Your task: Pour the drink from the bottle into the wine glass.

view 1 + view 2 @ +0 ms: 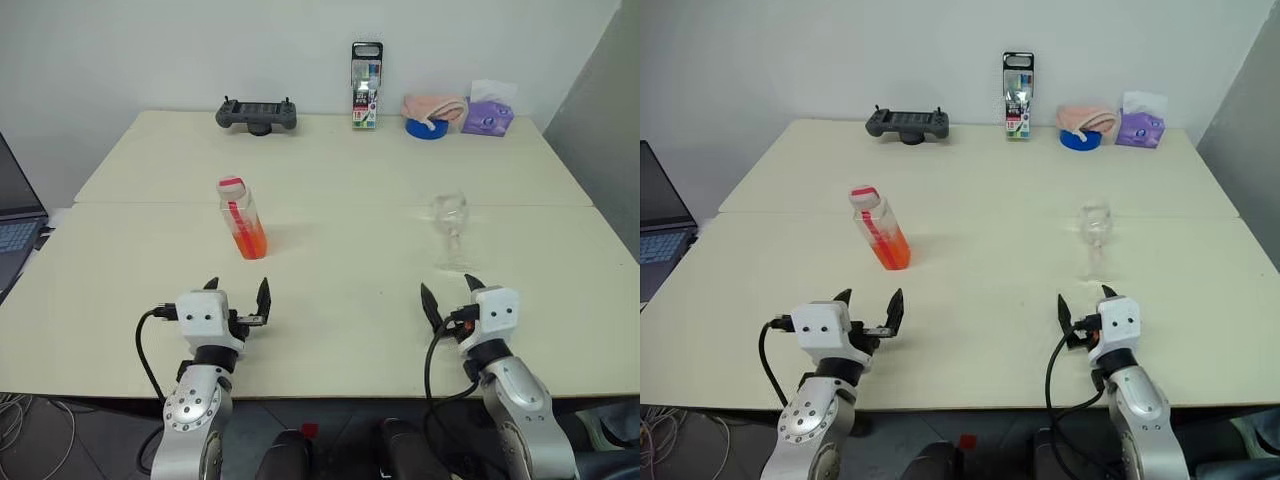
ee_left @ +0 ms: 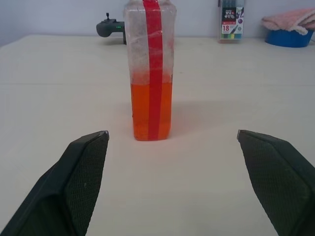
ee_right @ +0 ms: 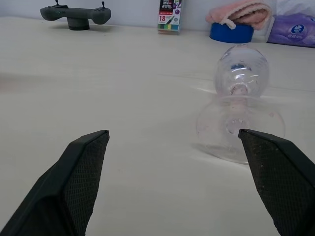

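Observation:
The bottle (image 1: 242, 218), clear plastic with a red cap and a red label stripe, stands upright on the left half of the table. The orange-red drink (image 2: 151, 110) fills its lower part. Upright on the right half stands the empty wine glass (image 1: 450, 225), its bowl and round foot large in the right wrist view (image 3: 241, 73). My left gripper (image 1: 237, 290) is open near the table's front edge, a short way in front of the bottle and apart from it. My right gripper (image 1: 448, 290) is open just in front of the glass, holding nothing.
Along the far edge of the table (image 1: 340, 330) sit a dark game controller (image 1: 257, 114), a tall pack of markers (image 1: 366, 85), a blue bowl (image 1: 427, 127) with a pink cloth, and a purple tissue pack (image 1: 487, 115). A laptop (image 1: 15, 215) stands off the left side.

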You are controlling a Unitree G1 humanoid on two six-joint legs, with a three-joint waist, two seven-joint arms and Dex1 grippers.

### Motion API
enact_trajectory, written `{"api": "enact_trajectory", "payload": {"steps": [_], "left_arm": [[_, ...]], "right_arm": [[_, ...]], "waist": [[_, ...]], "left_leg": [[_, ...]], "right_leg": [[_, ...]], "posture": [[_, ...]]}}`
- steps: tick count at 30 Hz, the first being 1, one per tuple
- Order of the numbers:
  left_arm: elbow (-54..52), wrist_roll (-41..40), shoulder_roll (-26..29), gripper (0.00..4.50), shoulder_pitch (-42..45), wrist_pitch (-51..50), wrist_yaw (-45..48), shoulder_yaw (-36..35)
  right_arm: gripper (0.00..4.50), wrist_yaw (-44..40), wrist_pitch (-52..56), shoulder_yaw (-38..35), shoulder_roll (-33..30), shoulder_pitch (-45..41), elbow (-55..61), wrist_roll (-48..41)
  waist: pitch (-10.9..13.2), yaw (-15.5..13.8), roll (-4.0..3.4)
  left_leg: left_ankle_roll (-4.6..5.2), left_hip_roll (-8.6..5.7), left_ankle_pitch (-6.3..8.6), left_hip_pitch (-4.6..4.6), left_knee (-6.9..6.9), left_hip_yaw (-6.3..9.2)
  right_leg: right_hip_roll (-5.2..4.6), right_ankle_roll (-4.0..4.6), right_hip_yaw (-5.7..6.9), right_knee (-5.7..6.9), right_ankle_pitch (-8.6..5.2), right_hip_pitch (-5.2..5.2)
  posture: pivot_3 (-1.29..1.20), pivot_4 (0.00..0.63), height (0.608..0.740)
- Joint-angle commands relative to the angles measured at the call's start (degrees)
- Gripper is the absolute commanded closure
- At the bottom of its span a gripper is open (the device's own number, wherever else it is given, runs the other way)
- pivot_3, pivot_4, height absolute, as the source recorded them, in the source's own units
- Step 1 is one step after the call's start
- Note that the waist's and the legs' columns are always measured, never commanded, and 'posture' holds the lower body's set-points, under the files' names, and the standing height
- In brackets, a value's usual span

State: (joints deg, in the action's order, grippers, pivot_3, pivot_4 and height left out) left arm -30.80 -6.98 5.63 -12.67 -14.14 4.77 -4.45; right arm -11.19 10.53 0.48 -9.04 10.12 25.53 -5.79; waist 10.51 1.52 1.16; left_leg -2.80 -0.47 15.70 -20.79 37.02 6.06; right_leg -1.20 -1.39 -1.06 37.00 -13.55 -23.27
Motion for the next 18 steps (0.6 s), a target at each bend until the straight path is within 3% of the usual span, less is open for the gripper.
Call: {"api": "enact_trajectory", "payload": {"steps": [1,9,14,18], "left_arm": [[-2.3,-0.3,0.4,0.03,0.0,0.1,0.2,-0.3],[0.4,2.1,-0.5,0.03,2.4,1.2,-2.4,-0.5],[5.5,4.0,-0.7,0.03,10.5,1.1,-5.9,-1.9],[9.5,4.8,-0.1,0.03,16.7,0.8,-6.7,-2.1]], "right_arm": [[0.00,-0.1,-0.4,-0.7,-0.3,-0.4,2.4,-0.6],[0.00,-3.7,-0.1,1.9,-2.4,-2.5,2.7,-0.6],[0.00,-13.5,11.1,7.4,-6.9,-13.8,7.0,-8.0],[0.00,-16.7,20.1,8.3,-7.3,-24.4,5.0,-13.4]], "waist": [[0.0,0.0,0.00],[0.0,0.0,0.00],[0.0,0.1,0.01],[0.0,0.1,0.01]], "left_leg": [[0.00,0.00,0.00,0.00,-0.01,0.00],[-0.03,0.00,0.02,-0.01,-0.02,0.01],[-0.02,0.00,0.01,0.03,0.05,-0.01],[-0.02,0.04,0.00,0.02,0.02,0.09]], "right_leg": [[0.00,0.00,0.00,-0.01,0.00,0.00],[0.00,-0.19,0.02,-0.02,0.11,-0.01],[0.03,0.07,0.06,0.04,0.09,0.00],[0.11,-0.17,0.17,0.01,0.25,0.02]], "posture": [[0.00,0.150,0.740],[0.00,0.150,0.740],[0.00,0.150,0.740],[0.00,0.150,0.740]]}}
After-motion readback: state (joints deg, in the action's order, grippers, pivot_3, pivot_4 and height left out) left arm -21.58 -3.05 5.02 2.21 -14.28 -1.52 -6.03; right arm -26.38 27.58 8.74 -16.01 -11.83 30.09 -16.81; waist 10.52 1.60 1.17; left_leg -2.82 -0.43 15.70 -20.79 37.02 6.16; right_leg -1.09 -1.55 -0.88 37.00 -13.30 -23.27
